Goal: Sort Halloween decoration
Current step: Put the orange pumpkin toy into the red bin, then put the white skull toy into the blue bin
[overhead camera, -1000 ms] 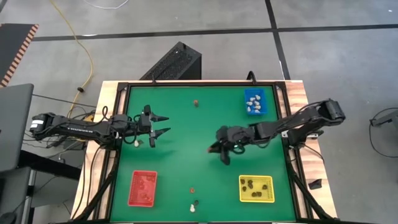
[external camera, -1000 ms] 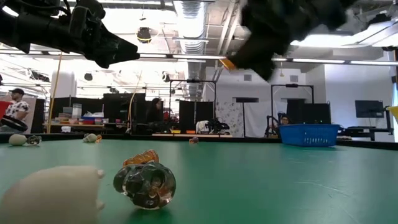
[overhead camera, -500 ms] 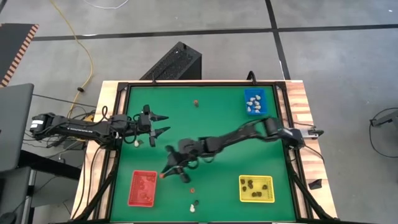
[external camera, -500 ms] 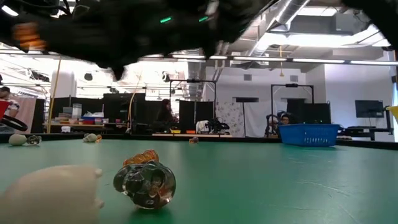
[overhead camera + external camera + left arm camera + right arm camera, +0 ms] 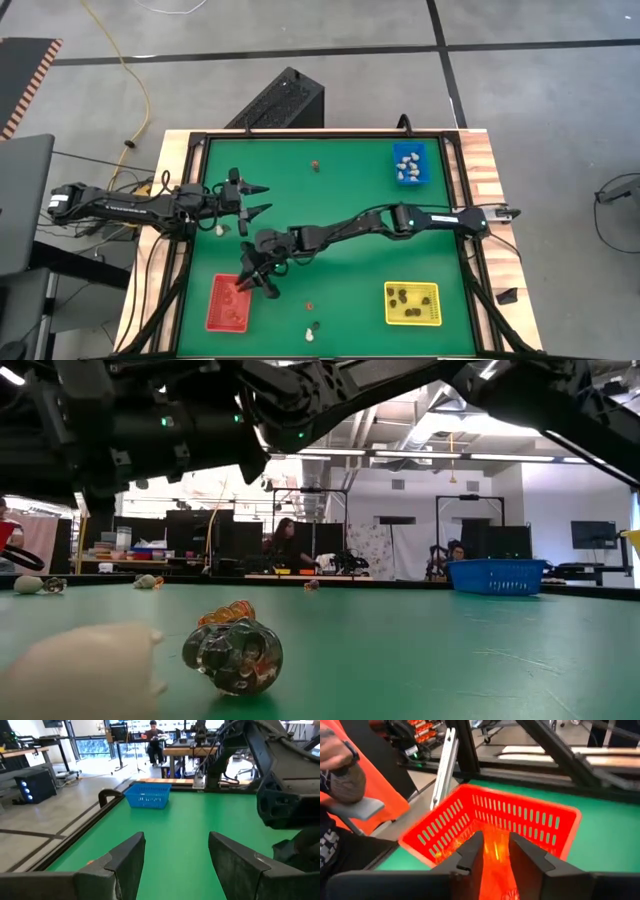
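My right gripper [image 5: 256,285] reaches across the table and hangs over the right rim of the red tray [image 5: 228,302]. In the right wrist view its fingers [image 5: 470,852] stand a little apart above the tray's inside [image 5: 520,822]. Bright orange fills the gap, and I cannot tell whether it is a trinket or the tray floor. Small reddish trinkets lie in the red tray. My left gripper [image 5: 255,200] waits open and level at the table's left, nothing between its fingers [image 5: 125,862]. Loose trinkets lie near the front edge: a reddish one [image 5: 308,305], a dark one [image 5: 313,326], a whitish one [image 5: 309,336].
A blue tray [image 5: 409,163] with whitish trinkets stands far right, a yellow tray [image 5: 412,303] with dark ones near right. One brown trinket [image 5: 314,165] lies at the far middle, a whitish one [image 5: 220,229] by the left arm. A person's forearm [image 5: 340,775] shows beyond the red tray.
My right gripper has swept from the table's middle toward the left and near edges, sinking a little and rolling, and now hangs over the red tray. A reddish trinket showed at its fingertips on the way. The left arm has kept still.
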You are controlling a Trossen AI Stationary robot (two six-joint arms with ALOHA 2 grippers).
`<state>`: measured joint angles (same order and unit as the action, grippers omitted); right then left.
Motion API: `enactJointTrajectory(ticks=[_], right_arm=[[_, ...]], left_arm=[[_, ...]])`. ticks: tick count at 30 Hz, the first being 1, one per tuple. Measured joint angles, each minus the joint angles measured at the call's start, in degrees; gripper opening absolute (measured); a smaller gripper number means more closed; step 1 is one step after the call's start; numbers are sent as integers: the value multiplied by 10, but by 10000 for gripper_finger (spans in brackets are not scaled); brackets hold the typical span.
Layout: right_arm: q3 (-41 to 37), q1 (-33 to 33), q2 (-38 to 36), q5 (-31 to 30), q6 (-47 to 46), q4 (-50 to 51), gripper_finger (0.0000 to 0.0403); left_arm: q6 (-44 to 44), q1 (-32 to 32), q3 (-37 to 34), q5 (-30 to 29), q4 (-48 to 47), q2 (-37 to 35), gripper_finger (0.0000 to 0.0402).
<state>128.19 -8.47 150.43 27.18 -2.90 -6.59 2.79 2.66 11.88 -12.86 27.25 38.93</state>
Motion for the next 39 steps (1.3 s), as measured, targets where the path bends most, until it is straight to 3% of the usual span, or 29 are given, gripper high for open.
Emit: enactJointTrajectory(ticks=[6, 11, 16, 18, 20, 23, 26, 29, 33, 39], right_arm=[[0, 10, -22, 1, 1, 56, 191], [0, 29, -102, 1, 92, 325, 218], [0, 57, -182, -3, 202, 640, 213], [-9, 79, -207, -2, 218, 729, 209], [-48, 106, -240, -3, 219, 762, 204], [-159, 139, -313, -3, 212, 752, 199], [-308, 158, -407, -3, 188, 668, 195], [-463, 172, -518, -10, 152, 555, 194], [-637, 182, -664, -27, 100, 392, 193], [-802, 184, -839, -66, 64, 278, 193]], left_arm=[[0, 0, 0, 0, -16, -18, 210], [-10, 0, 0, -19, -63, -48, 210], [-86, 9, 20, -159, -238, -61, 210], [-135, 32, 50, -177, -332, -48, 210], [-171, 66, 94, -158, -422, -22, 210], [-189, 131, 157, -99, -544, 36, 210], [-153, 200, 199, -31, -604, 110, 210], [-77, 265, 211, 29, -605, 188, 210], [-12, 328, 212, 67, -574, 260, 210], [1, 386, 212, 80, -552, 308, 210]])
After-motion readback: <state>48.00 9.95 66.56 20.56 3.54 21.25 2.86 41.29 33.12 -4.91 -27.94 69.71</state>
